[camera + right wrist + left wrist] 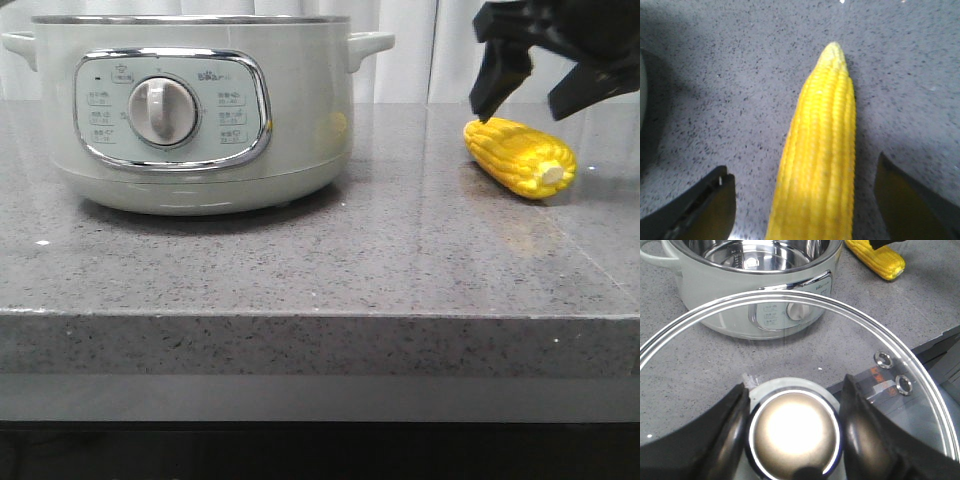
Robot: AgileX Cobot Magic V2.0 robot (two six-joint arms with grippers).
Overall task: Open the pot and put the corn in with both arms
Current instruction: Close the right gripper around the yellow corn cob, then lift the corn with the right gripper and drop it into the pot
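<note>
Fingers spread wide over the corn (521, 156)

Your left gripper (795, 432) grips the lid (880, 347) knob; take the stiff, light cob mid-length.

Pot (300, 110) pale grey-green; corn (520, 156) bright yellow; counter (320, 260) speckled grey.

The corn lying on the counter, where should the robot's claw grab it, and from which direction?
Probably around the thick middle of the corn, coming straight down from above. It lies flat on the counter, so only its top and sides are free, and the right gripper already hangs open with a finger on each long side. Closing across the round body looks surer than pinching the tapered tip or the stub end.
</note>
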